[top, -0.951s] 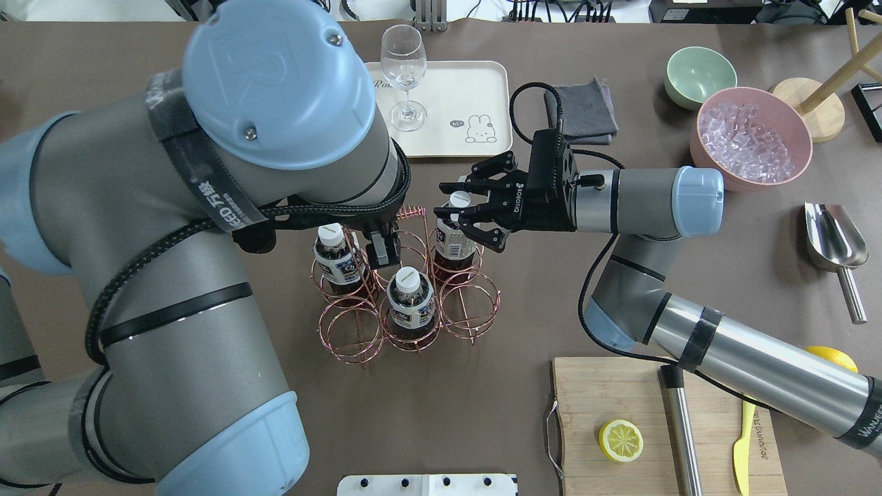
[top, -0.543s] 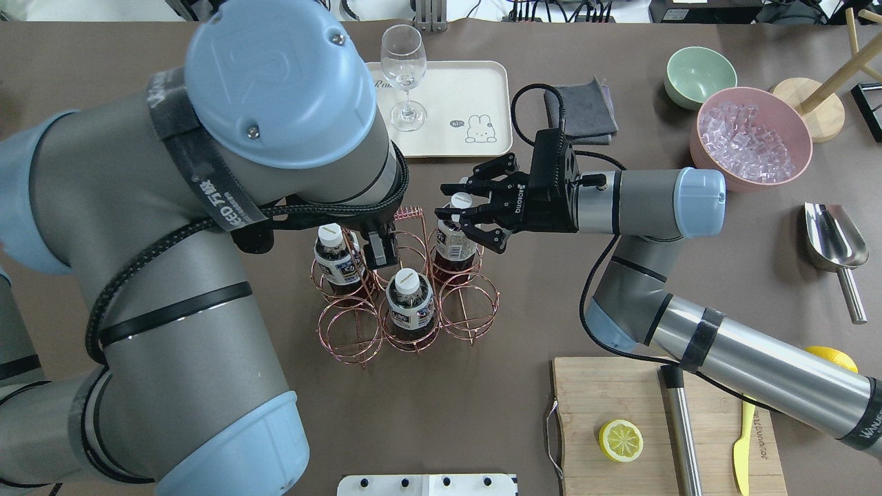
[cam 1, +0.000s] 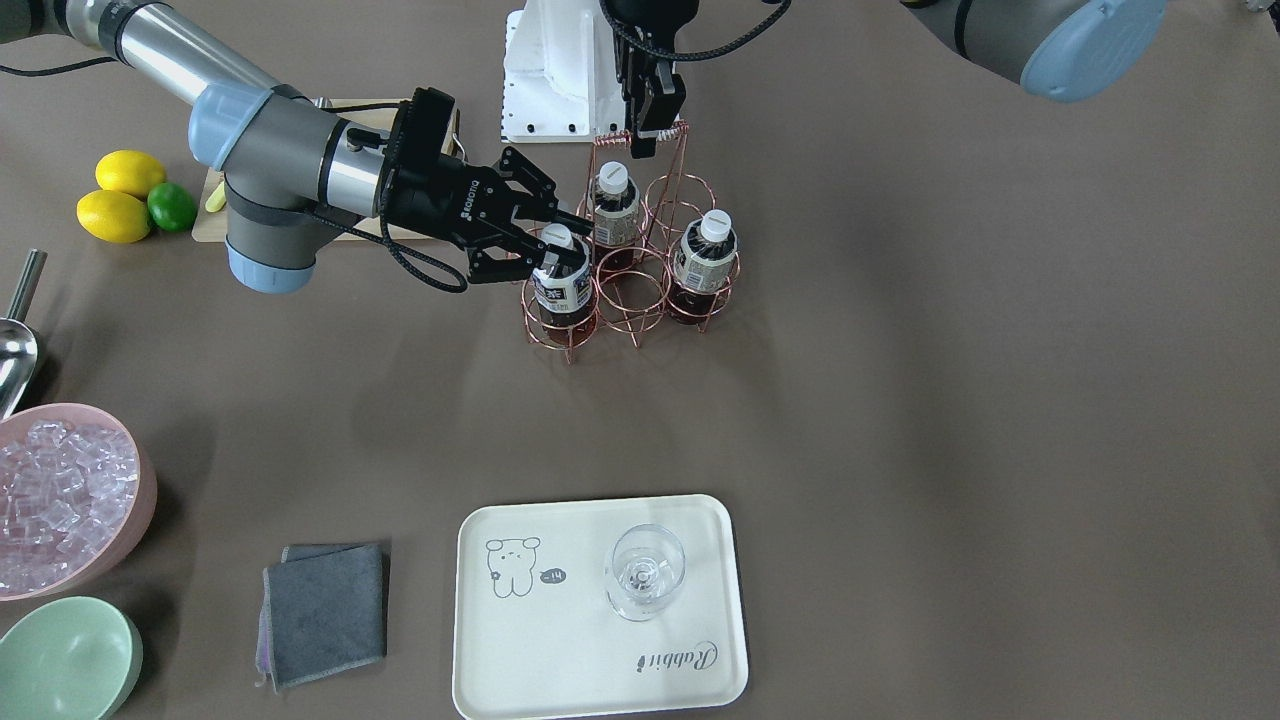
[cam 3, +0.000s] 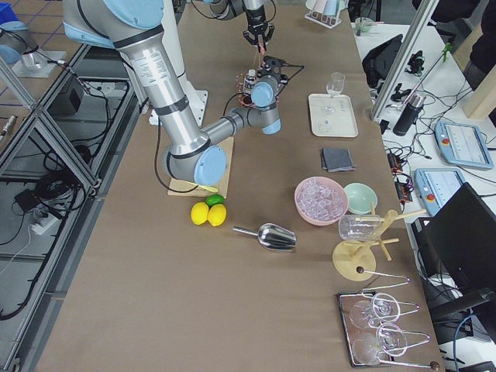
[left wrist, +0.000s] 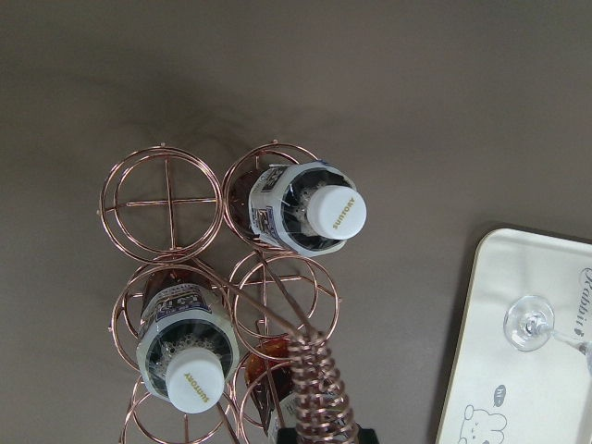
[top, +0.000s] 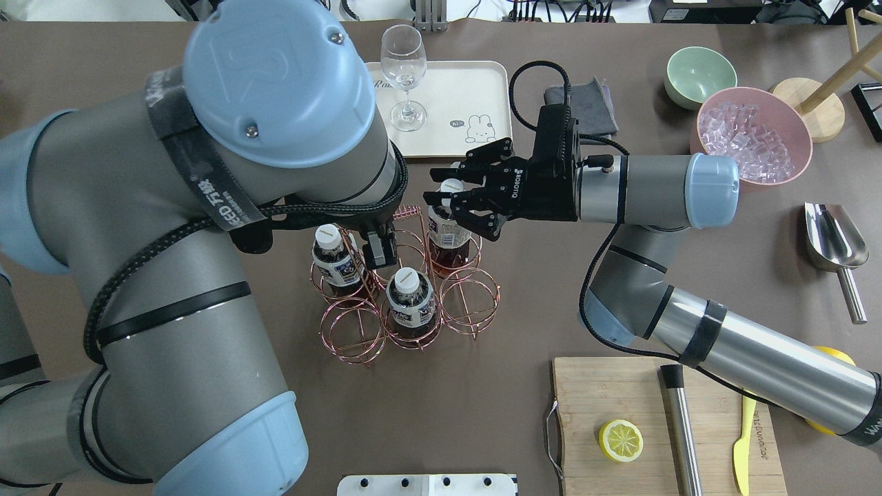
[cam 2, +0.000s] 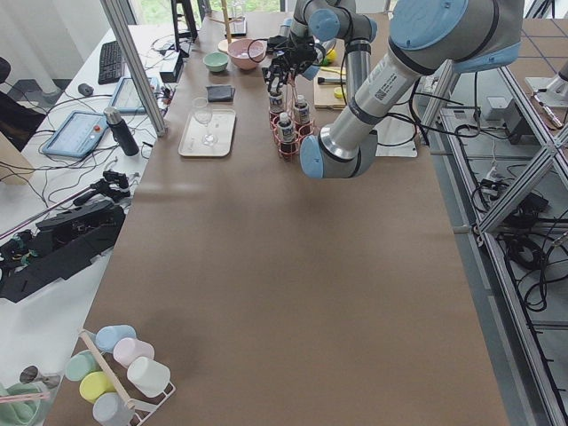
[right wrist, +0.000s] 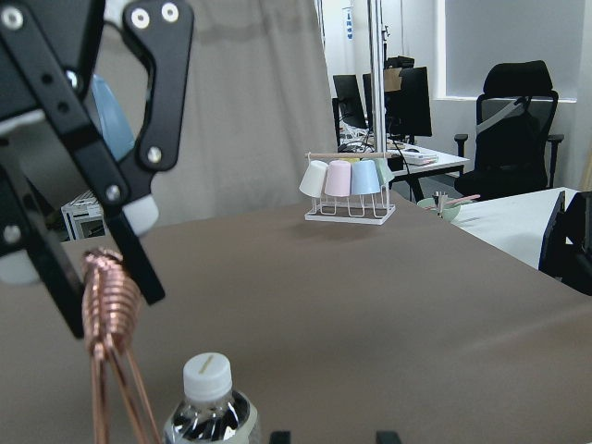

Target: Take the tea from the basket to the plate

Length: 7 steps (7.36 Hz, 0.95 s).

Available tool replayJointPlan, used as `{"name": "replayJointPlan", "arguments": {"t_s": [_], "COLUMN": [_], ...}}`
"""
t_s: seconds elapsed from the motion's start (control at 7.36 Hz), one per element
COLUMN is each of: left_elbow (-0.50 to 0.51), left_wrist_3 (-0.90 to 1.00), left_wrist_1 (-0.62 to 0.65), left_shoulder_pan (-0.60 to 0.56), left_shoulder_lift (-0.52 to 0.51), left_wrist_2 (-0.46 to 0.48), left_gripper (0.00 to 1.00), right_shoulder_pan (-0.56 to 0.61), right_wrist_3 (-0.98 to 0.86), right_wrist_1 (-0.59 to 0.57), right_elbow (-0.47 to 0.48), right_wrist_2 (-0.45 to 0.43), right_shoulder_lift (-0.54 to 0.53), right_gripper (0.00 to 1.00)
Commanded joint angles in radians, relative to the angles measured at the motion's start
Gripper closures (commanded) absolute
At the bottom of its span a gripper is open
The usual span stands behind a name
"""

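Note:
The copper wire basket (top: 351, 334) stands mid-table with three tea bottles in its rings. My right gripper (top: 441, 189) is shut on the neck of the far right tea bottle (top: 448, 224), just under its white cap; it also shows in the front view (cam 1: 560, 285), its base still inside its ring. My left gripper (top: 381, 251) is shut on the basket's coiled handle (cam 1: 665, 130). The other two bottles (top: 331, 258) (top: 410, 300) stand upright. The cream plate (top: 475, 83) lies beyond the basket.
A stemmed glass (top: 404, 76) stands on the plate's left part. A grey cloth (top: 586, 110), a green bowl (top: 699, 76) and a pink bowl of ice (top: 751, 138) are far right. A cutting board (top: 620, 413) with a lemon half is near right.
My right gripper has closed on the bottle's neck and risen a little, taking the bottle with it. The left gripper has stayed on the handle.

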Motion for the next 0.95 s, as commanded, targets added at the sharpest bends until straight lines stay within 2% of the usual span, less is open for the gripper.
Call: {"name": "replayJointPlan", "arguments": {"t_s": [0.0, 0.27, 0.41, 0.54, 0.82], "left_elbow": [0.000, -0.001, -0.004, -0.007, -0.035], "left_wrist_3": [0.000, 0.000, 0.000, 0.000, 0.049], "left_wrist_1": [0.000, 0.001, 0.006, 0.007, 0.016], "left_shoulder_pan": [0.000, 0.000, -0.011, -0.032, -0.125], "left_shoulder_lift": [0.000, 0.000, 0.000, 0.000, 0.006], "left_wrist_2": [0.001, 0.000, 0.000, -0.017, -0.086], "left_gripper": [1.00, 1.00, 1.00, 1.00, 1.00], "right_shoulder_pan": [0.068, 0.177, 0.258, 0.311, 0.384], "right_wrist_3": [0.074, 0.144, 0.163, 0.158, 0.151], "right_wrist_1": [-0.126, -0.203, -0.250, -0.293, -0.309], "right_elbow": [0.131, 0.190, 0.184, 0.164, 0.022], "right_wrist_2": [0.012, 0.043, 0.053, 0.052, 0.034], "right_shoulder_lift": [0.005, 0.035, 0.057, 0.084, 0.171], "right_gripper": [1.00, 1.00, 1.00, 1.00, 1.00]}}
